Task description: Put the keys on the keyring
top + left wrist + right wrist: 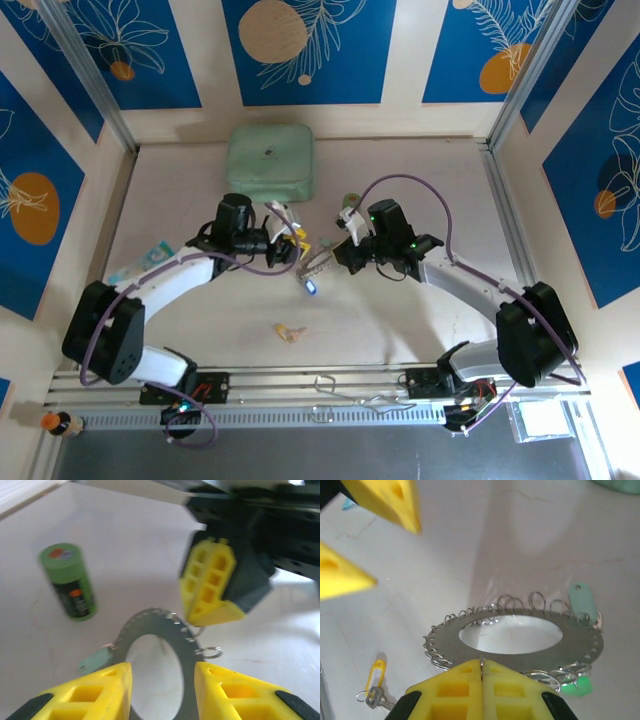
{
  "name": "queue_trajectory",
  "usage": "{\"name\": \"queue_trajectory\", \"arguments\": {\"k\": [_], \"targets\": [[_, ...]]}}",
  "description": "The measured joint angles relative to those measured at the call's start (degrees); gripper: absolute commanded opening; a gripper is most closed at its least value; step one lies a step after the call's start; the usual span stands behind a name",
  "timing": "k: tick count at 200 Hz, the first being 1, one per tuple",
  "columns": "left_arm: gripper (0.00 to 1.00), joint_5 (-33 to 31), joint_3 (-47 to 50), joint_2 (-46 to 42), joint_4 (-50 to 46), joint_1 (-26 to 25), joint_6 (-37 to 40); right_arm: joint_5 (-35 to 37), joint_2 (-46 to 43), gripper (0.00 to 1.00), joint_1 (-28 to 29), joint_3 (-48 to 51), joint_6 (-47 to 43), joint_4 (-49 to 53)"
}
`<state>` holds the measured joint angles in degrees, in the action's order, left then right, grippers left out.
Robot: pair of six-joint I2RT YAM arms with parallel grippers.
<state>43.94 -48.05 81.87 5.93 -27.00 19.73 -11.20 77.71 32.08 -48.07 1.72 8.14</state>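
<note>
From above, the ring [318, 262] sits between the two grippers. The left gripper [288, 250] is just left of it and the right gripper [340, 252] just right of it. A blue key [310, 287] is just on the ring's near side; whether it hangs from the ring I cannot tell. A yellow key [288, 332] lies on the table, nearer the arm bases than the ring. A mint box [270, 160] lies well beyond the ring, to its left.

On the left wrist view, the left gripper's jaws are spread, one finger on each side of the ring [155, 622]; I cannot tell if they touch it. The right gripper's finger [210, 585] is at the ring's far rim. A mint tag [95, 661] is at the ring's left edge. A green cylinder [67, 580] stands upright beyond the ring, to its left.

On the right wrist view, the right gripper's jaws are pressed together, pinching a small wire loop at the ring's near rim. Small wire loops line the ring [580, 642]. The mint tag [582, 600] is at its far right rim, and a green tag [580, 685] at its near right rim. The yellow key [375, 677] lies left of the ring.
</note>
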Motion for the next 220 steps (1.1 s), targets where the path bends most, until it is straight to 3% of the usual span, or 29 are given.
{"name": "queue_trajectory", "arguments": {"k": [44, 94, 203, 220], "targets": [[0.31, 10.56, -5.84, 6.45, -7.45, -0.02, 13.57, -3.23, 0.63, 0.00, -0.28, -0.24, -2.82, -1.44], [0.35, 11.30, -14.80, 13.18, -21.07, -0.68, 29.64, -4.59, 0.85, 0.00, -0.26, -0.24, -4.28, -2.82], [0.23, 12.00, -18.67, 19.56, -25.59, -2.01, 31.41, -5.35, 2.71, 0.00, 0.98, -0.26, -5.38, -4.33], [0.17, 12.04, -19.12, 19.56, -26.21, -2.01, 31.36, -5.46, 2.78, 0.00, 0.98, -0.26, -5.42, -4.37]]}}
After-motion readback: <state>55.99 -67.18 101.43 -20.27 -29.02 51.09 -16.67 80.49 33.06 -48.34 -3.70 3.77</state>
